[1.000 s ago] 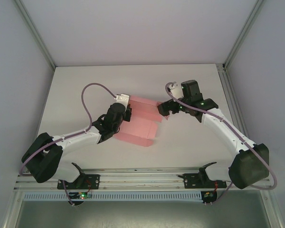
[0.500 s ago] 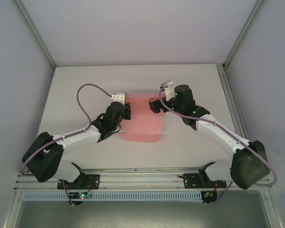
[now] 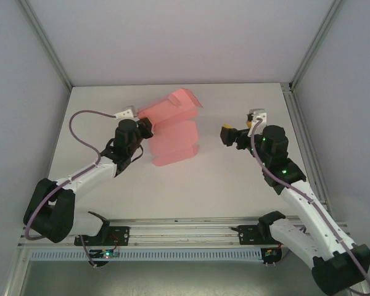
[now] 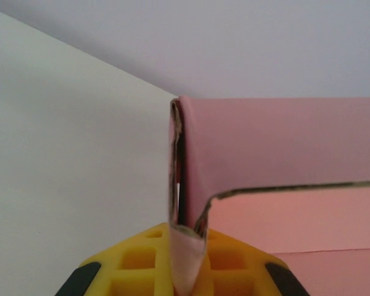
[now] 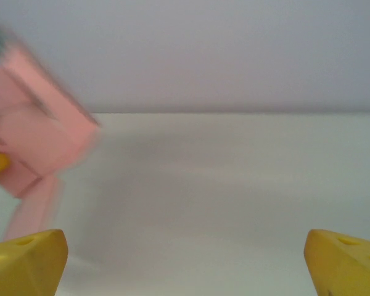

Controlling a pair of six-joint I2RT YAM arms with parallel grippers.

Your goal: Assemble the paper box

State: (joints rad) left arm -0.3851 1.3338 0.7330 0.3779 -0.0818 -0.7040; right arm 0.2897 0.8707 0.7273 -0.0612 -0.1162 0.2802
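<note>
Left gripper [image 4: 188,250] pinches a doubled edge of the paper box [image 3: 172,126], which extends beyond its fingertips. Right gripper [image 3: 228,134]: fingers spread, empty, well apart from it. Assessment: partly folded, walls and flaps unfinished.

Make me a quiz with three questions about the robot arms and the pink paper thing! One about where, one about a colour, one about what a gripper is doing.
1. Where is the paper box?
A) held at the left gripper
B) beside the right arm's base
C) on the floor

2. What colour are the right gripper's fingers?
A) yellow
B) blue
C) green

3. The right gripper is:
A) shut on the paper box
B) open, holding nothing
C) shut, empty

Answers:
1 A: the left wrist view shows the card pinched between that gripper's fingers.
2 A: the right wrist view shows two yellow tips.
3 B: those tips stand far apart with nothing between them.
</note>
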